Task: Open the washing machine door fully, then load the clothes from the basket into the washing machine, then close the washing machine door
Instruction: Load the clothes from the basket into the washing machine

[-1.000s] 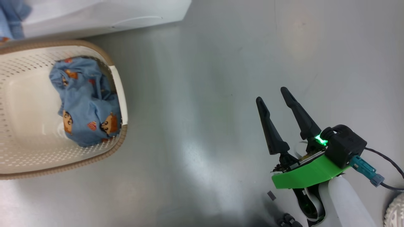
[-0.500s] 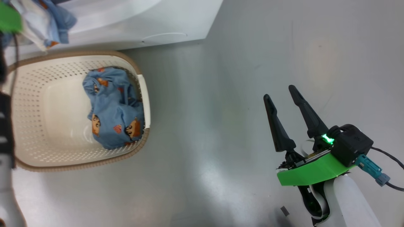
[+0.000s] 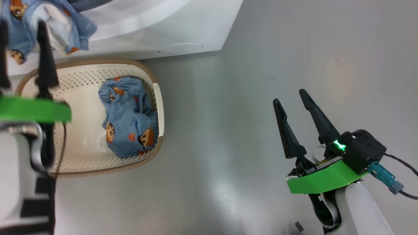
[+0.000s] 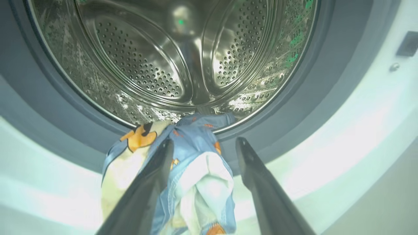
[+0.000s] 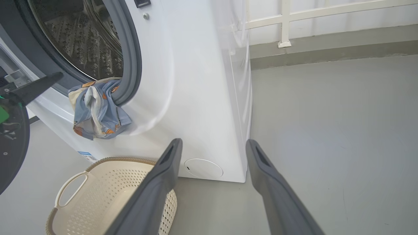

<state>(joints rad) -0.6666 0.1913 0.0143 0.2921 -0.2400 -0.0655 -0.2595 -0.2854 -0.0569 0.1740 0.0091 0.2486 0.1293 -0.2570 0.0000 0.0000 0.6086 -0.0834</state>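
Clothes (image 5: 98, 111) split: one piece (image 4: 202, 182) draped over seal (image 4: 32, 98) at washer (image 5: 202, 81) mouth, hanging down white front; other piece (image 3: 129, 124) bunched in basket (image 3: 160, 107) on floor (image 3: 228, 130) below. Left gripper (image 4: 205, 142) spread wide, empty, pointing at hanging piece. Right gripper (image 3: 290, 98) likewise spread, empty, above floor, well apart from basket.

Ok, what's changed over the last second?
The head camera has swung, so the basket and washing machine sit further right in its picture. The left gripper has come into that view, drawing back from the machine, open, with a blue garment hanging over the rim of the drum. Unchanged: the right gripper open, the other garment lying in the basket.
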